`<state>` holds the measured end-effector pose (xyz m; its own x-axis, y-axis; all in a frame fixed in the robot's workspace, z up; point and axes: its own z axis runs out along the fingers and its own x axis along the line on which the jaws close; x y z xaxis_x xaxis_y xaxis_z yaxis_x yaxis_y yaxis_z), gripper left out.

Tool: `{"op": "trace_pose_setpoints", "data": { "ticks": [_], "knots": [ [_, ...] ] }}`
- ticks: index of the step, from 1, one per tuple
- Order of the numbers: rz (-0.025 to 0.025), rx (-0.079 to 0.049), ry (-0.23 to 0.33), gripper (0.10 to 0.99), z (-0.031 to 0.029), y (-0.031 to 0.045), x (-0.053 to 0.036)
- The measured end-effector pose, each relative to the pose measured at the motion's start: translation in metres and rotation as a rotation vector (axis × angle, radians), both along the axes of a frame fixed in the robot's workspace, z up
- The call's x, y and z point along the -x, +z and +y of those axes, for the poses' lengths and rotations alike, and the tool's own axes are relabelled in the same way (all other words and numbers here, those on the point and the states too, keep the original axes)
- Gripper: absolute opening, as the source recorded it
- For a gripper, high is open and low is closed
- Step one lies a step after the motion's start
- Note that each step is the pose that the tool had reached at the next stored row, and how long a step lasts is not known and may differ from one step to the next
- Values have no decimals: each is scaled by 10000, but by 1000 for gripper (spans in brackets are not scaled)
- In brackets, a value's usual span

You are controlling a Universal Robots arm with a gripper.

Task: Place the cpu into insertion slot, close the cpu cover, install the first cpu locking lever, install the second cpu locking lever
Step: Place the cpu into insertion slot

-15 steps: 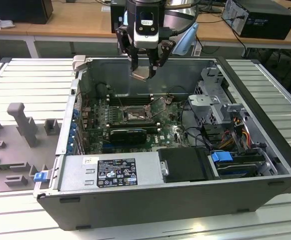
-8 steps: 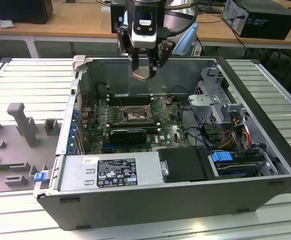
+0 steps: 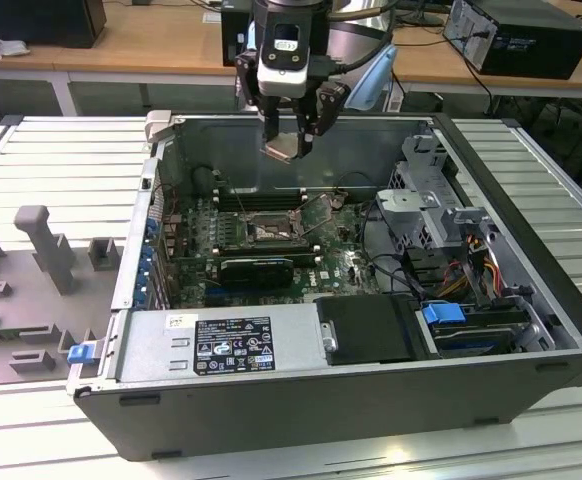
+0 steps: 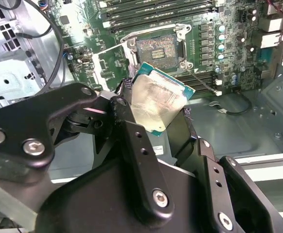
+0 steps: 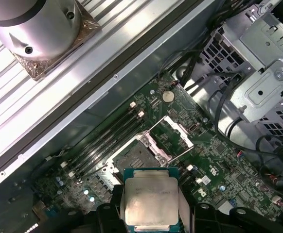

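Exterior view, upper middle of the frame: the black gripper (image 3: 289, 138) hangs over the open computer case (image 3: 531, 300). Its fingers (image 4: 132, 141) are spread wide and clamp the cpu (image 3: 284, 147) by two opposite edges. The chip is held tilted in the air, well apart from the motherboard (image 3: 346, 268) under it. In both wrist views the cpu is a small flat square with a pale silvery-beige metal top. That top looks dull and is smeared with a cloudy film, and a thin teal-green border runs round it. In the exterior view the insertion slot (image 3: 269, 230) sits at the middle of the frame, lower than the gripper, a square socket with a dark centre and a thin metal rim. The cpu cover (image 5: 173, 137), a thin silvery frame with a large square window, stands swung open just beside the slot. Long black memory slots (image 3: 256, 200) run along the slot's far side. A grey power supply (image 3: 221, 345) lies along the lower edge of the case, and a metal drive cage (image 3: 421, 195) stands at the right.
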<state>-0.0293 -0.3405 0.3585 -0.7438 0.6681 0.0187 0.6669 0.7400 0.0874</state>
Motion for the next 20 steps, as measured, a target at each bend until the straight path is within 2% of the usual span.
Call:
{"op": "trace_pose_setpoints", "data": {
  "ticks": [16,20],
  "knots": [
    [-1,-2,-1117,529,1,-8,0],
    [0,0,-1159,529,-2,-38,0]
  ]
}}
